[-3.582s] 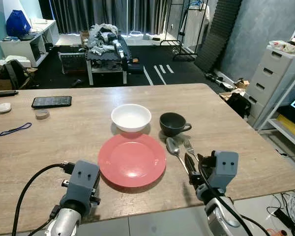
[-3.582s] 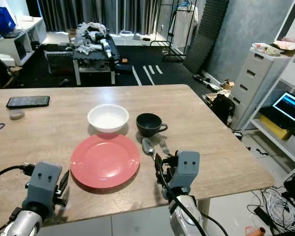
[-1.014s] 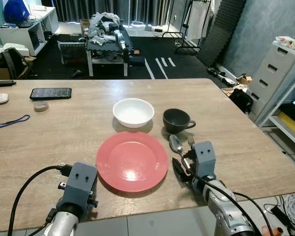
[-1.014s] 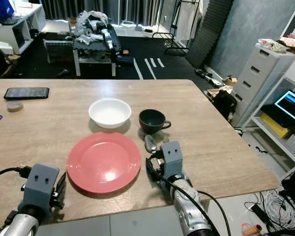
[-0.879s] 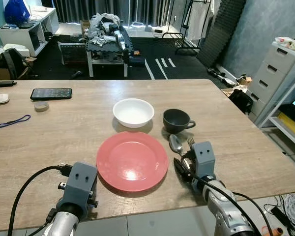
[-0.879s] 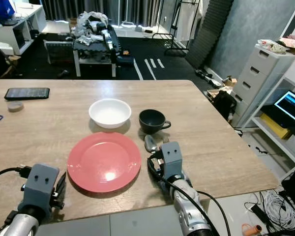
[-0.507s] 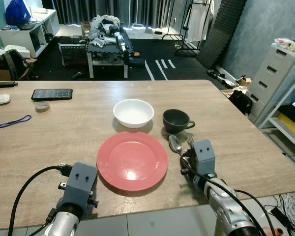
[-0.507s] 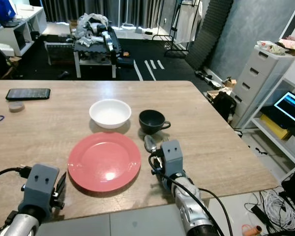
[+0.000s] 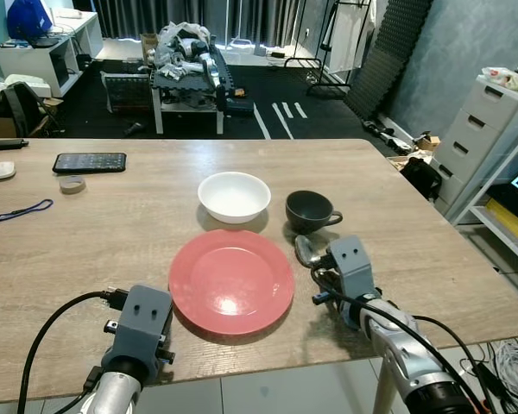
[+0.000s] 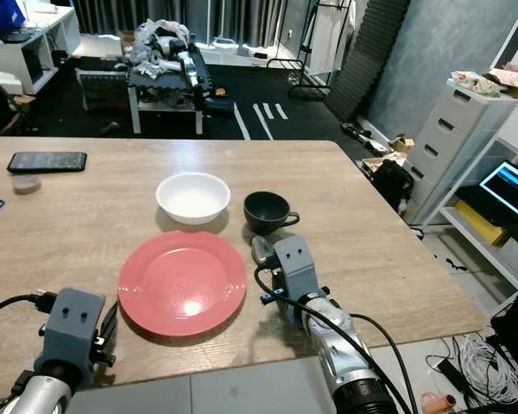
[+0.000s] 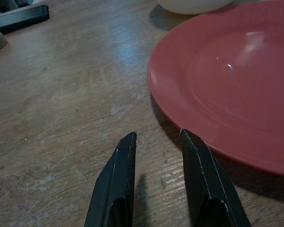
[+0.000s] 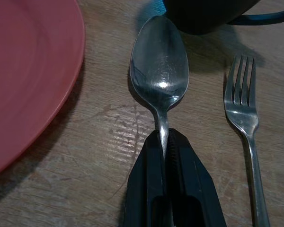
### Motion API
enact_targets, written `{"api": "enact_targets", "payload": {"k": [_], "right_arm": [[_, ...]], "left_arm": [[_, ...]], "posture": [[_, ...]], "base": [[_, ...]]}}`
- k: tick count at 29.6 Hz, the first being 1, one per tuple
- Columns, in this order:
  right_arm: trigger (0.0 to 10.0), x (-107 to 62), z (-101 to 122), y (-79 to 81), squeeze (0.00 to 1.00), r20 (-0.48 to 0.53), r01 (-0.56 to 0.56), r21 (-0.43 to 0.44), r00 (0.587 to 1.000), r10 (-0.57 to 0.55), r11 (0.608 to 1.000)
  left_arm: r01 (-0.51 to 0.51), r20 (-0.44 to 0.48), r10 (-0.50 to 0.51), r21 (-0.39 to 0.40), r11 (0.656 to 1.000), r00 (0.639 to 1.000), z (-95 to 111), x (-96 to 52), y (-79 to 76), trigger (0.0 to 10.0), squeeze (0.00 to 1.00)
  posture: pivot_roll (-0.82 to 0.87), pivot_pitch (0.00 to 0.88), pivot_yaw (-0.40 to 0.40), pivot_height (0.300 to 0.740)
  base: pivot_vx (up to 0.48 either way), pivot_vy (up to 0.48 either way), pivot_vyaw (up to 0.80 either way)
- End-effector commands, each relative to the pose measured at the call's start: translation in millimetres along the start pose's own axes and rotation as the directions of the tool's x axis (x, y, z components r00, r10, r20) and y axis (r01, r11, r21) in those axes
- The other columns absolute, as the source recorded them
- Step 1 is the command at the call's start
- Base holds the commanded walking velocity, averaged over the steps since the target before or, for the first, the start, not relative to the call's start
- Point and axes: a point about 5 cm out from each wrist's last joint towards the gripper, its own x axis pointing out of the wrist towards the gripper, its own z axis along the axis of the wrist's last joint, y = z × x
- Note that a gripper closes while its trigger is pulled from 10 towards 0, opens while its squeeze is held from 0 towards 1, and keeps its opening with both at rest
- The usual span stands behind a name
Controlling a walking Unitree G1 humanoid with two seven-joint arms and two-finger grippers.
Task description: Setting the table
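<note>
Plates: one red plate (image 9: 231, 281), near the table's (image 9: 112, 233) front edge.
Bowls: one white bowl (image 9: 234, 196).
Cups: one dark cup (image 9: 310, 211).
Cutlery: one spoon (image 12: 160, 80), one fork (image 12: 244, 118), right of plate.
Right gripper (image 12: 164, 142): pinching spoon's handle.
Left gripper (image 11: 157, 142): fingers spread, holding nothing.
Writing: none readable.

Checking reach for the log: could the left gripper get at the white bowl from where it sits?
Probably yes. The left gripper, jaws open, rests beside the red plate. The white bowl stands beyond the plate, with bare table alongside for a path.
</note>
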Motion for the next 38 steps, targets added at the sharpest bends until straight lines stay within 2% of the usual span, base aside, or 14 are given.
{"api": "enact_targets", "payload": {"k": [1, 6, 11, 12, 13, 14, 18, 20, 21, 23, 27, 31, 33, 38], "right_arm": [[0.0, -2.5, -25.3, 2.0, 0.0, -0.104, -0.001, 0.044, 0.995, 0.006, 0.999], [0.0, -5.1, -13.0, 0.9, 0.0, -0.029, 0.018, 0.22, 1.0, -0.012, 0.975], [0.0, -8.2, 1.1, -1.2, 0.0, 0.071, 0.016, 0.303, 0.997, -0.039, 0.953], [8.6, -13.5, 12.7, -2.1, 0.0, 0.165, 0.009, 0.363, 0.984, -0.073, 0.932], [10.0, -21.6, 22.1, -2.1, 0.0, 0.247, 0.002, 0.402, 0.963, -0.11, 0.916], [10.0, -21.6, 22.1, -2.1, 0.0, 0.247, 0.002, 0.402, 0.963, -0.11, 0.916], [10.0, -45.9, 32.1, 5.8, 0.0, 0.365, 0.013, 0.413, 0.914, -0.178, 0.911], [10.0, -66.4, 29.5, 15.2, 0.0, 0.41, 0.07, 0.356, 0.884, -0.223, 0.932], [10.0, -66.4, 29.5, 15.2, 0.0, 0.41, 0.07, 0.356, 0.884, -0.223, 0.932], [10.0, -83.3, 17.3, 20.8, 0.0, 0.406, 0.159, 0.313, 0.869, -0.284, 0.936], [10.0, -90.6, -4.6, 23.1, 0.0, 0.372, 0.25, 0.258, 0.866, -0.335, 0.933], [10.0, -89.4, -17.8, 22.3, 0.0, 0.322, 0.3, 0.325, 0.856, -0.404, 0.897], [10.0, -85.3, -16.4, 23.3, 0.0, 0.315, 0.299, 0.384, 0.847, -0.428, 0.874], [10.0, -79.6, -7.4, 24.9, 0.0, 0.335, 0.274, 0.407, 0.843, -0.421, 0.871]], "left_arm": [[0.001, -0.019, -0.001, 0.01, 1.0, 1.0, -4.4, -3.2, -2.7, 10.0, 0.0], [0.004, -0.021, -0.004, 0.006, 1.0, 1.0, -4.8, -2.9, -3.5, 10.0, 0.0], [0.004, -0.018, -0.004, 0.006, 1.0, 1.0, -4.2, -2.1, -3.6, 10.0, 0.0], [0.002, -0.015, -0.002, 0.005, 1.0, 1.0, -3.0, -1.6, -3.2, 10.0, 0.0], [0.0, -0.008, 0.0, 0.001, 1.0, 1.0, -0.2, -1.7, -2.3, 10.0, 0.0], [0.0, -0.008, 0.0, 0.001, 1.0, 1.0, -0.2, -1.7, -2.3, 10.0, 0.0], [0.009, 0.026, -0.009, -0.012, 1.0, 1.0, 12.8, -3.8, 0.9, 10.0, 0.0], [0.03, 0.068, -0.029, -0.023, 0.999, 0.997, 28.3, -9.2, 4.4, 10.0, 0.0], [0.03, 0.068, -0.029, -0.023, 0.999, 0.997, 28.3, -9.2, 4.4, 10.0, 0.0], [0.051, 0.105, -0.047, -0.033, 0.998, 0.993, 42.9, -15.8, 7.5, 10.0, 0.0], [0.069, 0.139, -0.061, -0.048, 0.996, 0.988, 54.7, -15.4, 6.6, 10.0, 0.0], [0.076, 0.135, -0.069, -0.048, 0.996, 0.988, 53.2, -8.7, 2.7, 10.0, 0.0], [0.081, 0.108, -0.077, -0.035, 0.996, 0.991, 43.5, -5.5, 0.0, 10.0, 0.0], [0.095, 0.094, -0.094, -0.003, 0.996, 0.991, 36.8, -2.6, -3.5, 10.0, 0.0]], "posture": [[0.08, 0.187, -0.021, 0.74], [0.08, 0.19, -0.017, 0.74], [0.08, 0.19, -0.018, 0.74], [0.08, 0.189, -0.018, 0.74], [0.08, 0.187, -0.017, 0.74], [0.08, 0.187, -0.017, 0.74], [0.08, 0.185, -0.013, 0.74], [0.07, 0.184, -0.003, 0.74], [0.07, 0.184, -0.003, 0.74], [0.07, 0.183, 0.004, 0.74], [0.07, 0.178, 0.012, 0.74], [0.08, 0.164, 0.02, 0.74], [0.07, 0.152, 0.026, 0.74], [0.06, 0.141, 0.025, 0.74]], "base": [[0.0, 0.0, 0.0], [0.0, 0.0, 0.0], [0.0, 0.0, 0.0], [0.0, 0.0, 0.0], [0.0, 0.0, 0.0], [0.0, 0.0, 0.0], [0.0, 0.0, 0.0], [0.0, 0.0, 0.0], [0.0, 0.0, 0.0], [0.0, 0.0, 0.0], [0.0, 0.0, 0.0], [0.0, 0.0, 0.0], [0.0, 0.0, 0.0], [0.0, 0.0, 0.0]]}}
